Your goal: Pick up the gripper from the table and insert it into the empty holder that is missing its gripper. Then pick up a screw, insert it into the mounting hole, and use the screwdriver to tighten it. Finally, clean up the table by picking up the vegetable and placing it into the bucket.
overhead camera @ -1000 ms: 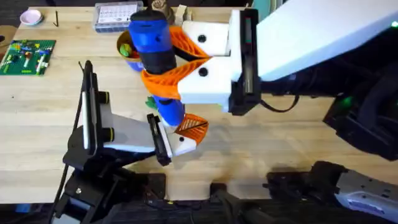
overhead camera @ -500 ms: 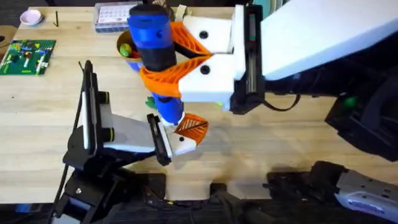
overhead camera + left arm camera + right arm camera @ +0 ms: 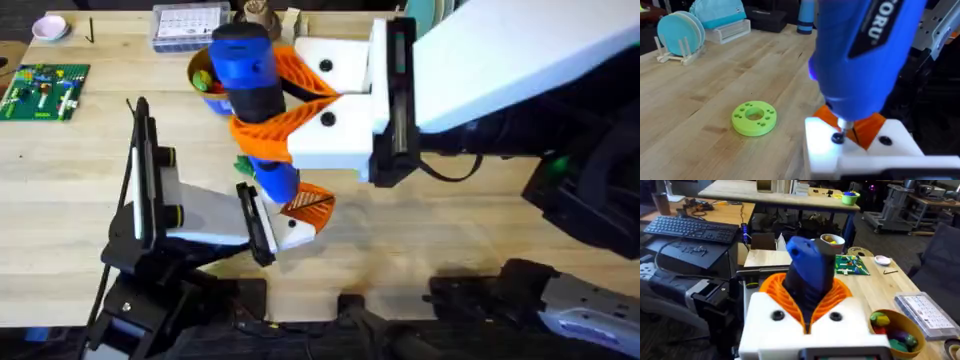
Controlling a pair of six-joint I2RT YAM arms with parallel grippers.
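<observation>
My right gripper is shut on the blue screwdriver and holds it upright. Its thin tip rests on a black screw in the white holder, which is a finger block of my left gripper. The orange gripper piece sits in that holder, and the left fingers stand together with nothing between them. A bit of the green vegetable peeks out from behind the screwdriver. The bucket, with coloured toys inside, stands farther back.
A lime-green disc with holes lies on the table beyond the holder. At the back left are a green brick board, a pink dish and a clear parts box. The right arm hangs over the table's right half.
The right gripper and the screwdriver have swayed slightly while staying over the holder. The left arm has not moved.
</observation>
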